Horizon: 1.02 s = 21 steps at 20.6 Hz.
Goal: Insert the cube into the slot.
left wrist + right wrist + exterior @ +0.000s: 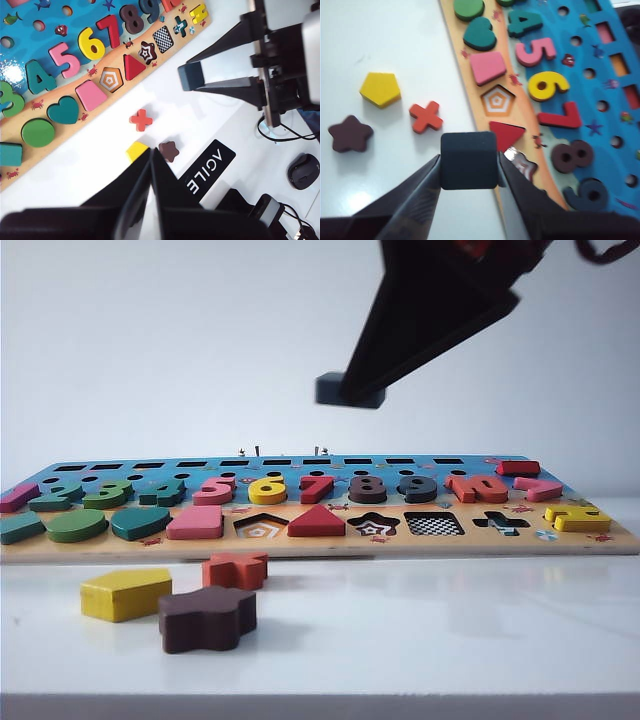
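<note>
The cube (pixel 335 388), a flat dark navy block, hangs in the air above the table in front of the wooden puzzle board (pixel 300 546), gripped by its two side faces in my right gripper (pixel 352 392). In the right wrist view the cube (pixel 469 160) fills the gap between both fingers, hiding part of the board's near edge by the red triangle (pixel 506 134). The slot (pixel 434 524), with its checkerboard floor, lies open to the right of the star recess (pixel 374 525). The left wrist view shows the slot (pixel 163 39) and the held cube (pixel 189 78). My left gripper (pixel 151 151) is shut and empty over the table near the loose blocks.
On the white table in front of the board lie a yellow pentagon (pixel 125 593), a dark brown flower-shaped block (pixel 207 618) and an orange cross (pixel 236 569). The pentagon recess (pixel 260 528) and cross recess (pixel 500 524) are open. A computer mouse (pixel 303 170) and cables lie beyond the table's edge.
</note>
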{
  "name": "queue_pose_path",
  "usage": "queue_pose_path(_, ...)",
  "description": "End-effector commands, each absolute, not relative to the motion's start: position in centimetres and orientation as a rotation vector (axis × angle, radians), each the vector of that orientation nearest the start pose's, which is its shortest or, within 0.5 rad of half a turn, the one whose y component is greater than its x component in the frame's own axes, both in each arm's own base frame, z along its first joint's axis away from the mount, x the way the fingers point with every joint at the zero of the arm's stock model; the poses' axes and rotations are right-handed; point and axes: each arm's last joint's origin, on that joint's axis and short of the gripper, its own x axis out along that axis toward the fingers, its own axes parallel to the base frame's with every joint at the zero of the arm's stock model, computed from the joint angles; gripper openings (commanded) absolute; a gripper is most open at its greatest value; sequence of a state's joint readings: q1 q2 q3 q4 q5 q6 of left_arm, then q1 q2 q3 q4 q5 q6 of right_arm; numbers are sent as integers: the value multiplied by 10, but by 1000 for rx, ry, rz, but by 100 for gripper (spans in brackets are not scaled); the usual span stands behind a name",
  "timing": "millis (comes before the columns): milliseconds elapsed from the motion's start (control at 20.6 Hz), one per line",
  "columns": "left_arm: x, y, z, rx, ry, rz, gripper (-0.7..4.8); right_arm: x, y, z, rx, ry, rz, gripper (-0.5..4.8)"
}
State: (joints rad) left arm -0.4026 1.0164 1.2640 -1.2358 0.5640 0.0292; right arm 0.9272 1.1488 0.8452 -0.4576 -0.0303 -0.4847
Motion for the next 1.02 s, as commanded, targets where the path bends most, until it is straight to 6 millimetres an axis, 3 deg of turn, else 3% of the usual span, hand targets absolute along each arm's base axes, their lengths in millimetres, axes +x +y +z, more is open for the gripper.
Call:
queue_pose_path(49, 136, -75, 371, -53, 992, -908, 17, 134, 177, 267, -856, 474, 1036, 164)
queue_pose_path(388, 136, -75, 371, -53, 991, -909, 17, 128, 160, 275, -1012, 453, 939, 151)
queue_pose_path(777, 137, -75, 372, -53, 984, -909, 17, 142, 147, 274, -986, 475, 927, 147)
queue_pose_path(1020, 144, -78, 377, -45, 884, -923, 17, 158, 140, 268, -902, 491, 1055, 145)
